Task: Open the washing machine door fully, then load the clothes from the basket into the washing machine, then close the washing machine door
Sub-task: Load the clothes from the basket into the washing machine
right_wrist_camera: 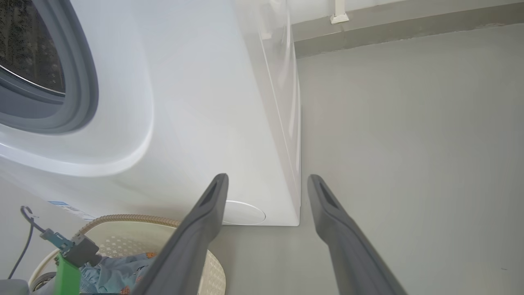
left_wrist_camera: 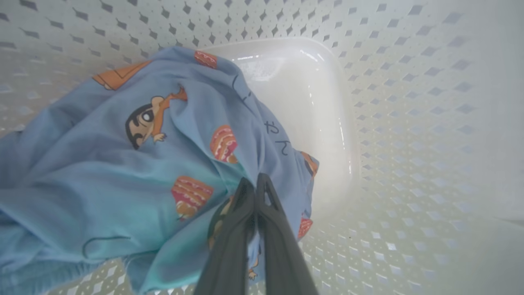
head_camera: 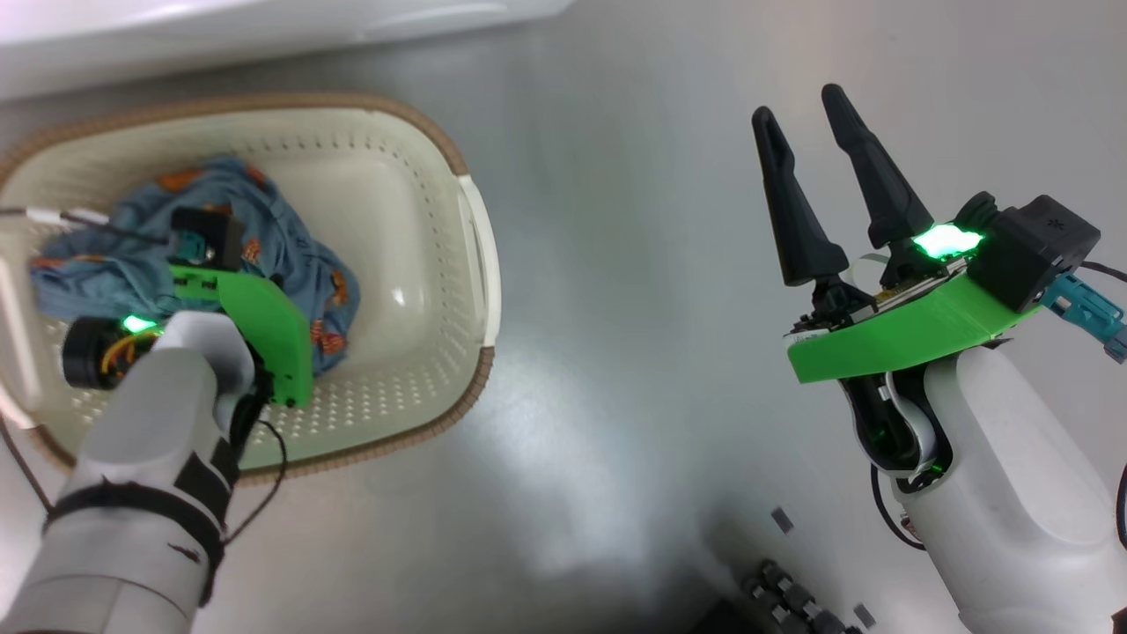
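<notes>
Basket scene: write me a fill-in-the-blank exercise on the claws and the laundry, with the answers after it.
1. The left claw is shut on a ____ cartoon-print garment.
2. That garment lies ____ the basket.
3. The right claw, above the floor, is ____ and holds nothing.
4. The washing machine has a ____ rubber gasket.
Missing words: blue; inside; open; grey.

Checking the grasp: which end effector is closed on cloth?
The left end effector, pinched shut on the blue garment in the basket; the right end effector is open, empty.
</notes>
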Tool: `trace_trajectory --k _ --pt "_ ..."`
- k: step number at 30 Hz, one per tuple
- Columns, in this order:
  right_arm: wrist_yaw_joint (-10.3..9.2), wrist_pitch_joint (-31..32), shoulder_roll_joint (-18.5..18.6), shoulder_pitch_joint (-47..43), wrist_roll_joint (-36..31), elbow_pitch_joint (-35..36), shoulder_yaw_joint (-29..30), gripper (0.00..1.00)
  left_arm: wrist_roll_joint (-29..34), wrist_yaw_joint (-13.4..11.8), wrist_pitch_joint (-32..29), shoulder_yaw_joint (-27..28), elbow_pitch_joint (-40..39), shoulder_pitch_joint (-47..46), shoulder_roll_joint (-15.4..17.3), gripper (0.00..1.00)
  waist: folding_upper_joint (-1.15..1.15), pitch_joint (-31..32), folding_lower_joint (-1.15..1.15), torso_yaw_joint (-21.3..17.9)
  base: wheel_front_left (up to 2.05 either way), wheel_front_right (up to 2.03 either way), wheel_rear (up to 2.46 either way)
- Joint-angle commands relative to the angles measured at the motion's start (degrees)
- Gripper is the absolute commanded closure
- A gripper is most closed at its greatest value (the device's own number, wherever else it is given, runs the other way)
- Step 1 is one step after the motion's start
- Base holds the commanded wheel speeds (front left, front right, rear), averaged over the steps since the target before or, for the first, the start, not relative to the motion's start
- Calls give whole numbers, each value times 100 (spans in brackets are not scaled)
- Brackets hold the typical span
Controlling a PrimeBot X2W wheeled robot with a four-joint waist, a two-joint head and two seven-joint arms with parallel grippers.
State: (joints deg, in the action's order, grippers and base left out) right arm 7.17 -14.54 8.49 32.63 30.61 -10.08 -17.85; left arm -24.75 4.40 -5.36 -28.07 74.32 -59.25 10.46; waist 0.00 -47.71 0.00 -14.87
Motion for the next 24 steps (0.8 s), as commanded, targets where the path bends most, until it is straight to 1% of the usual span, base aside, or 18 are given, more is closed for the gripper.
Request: trace_trajectory --k 1,8,12,17,24 --pt "32 -46 47 -185 -44 82 -78 0 -74 31 133 129 -38 217 90 100 0 346 0 139 0 0 0" --pt "32 -46 119 -354 18 -21 -53 0 -285 217 892 185 -106 539 -125 100 0 1009 0 311 0 0 0" --pt "32 -46 176 -507 50 -113 -17 0 -407 279 1263 182 -170 715 -219 100 0 1354 0 431 0 0 0" --pt "32 -46 259 -680 84 -188 -4 0 -612 304 1602 169 -280 996 -303 100 0 1810 0 562 0 0 0" --pt "32 -46 396 -881 132 -279 54 0 -1129 307 1895 100 -854 1604 -304 100 0 2511 0 675 0 0 0"
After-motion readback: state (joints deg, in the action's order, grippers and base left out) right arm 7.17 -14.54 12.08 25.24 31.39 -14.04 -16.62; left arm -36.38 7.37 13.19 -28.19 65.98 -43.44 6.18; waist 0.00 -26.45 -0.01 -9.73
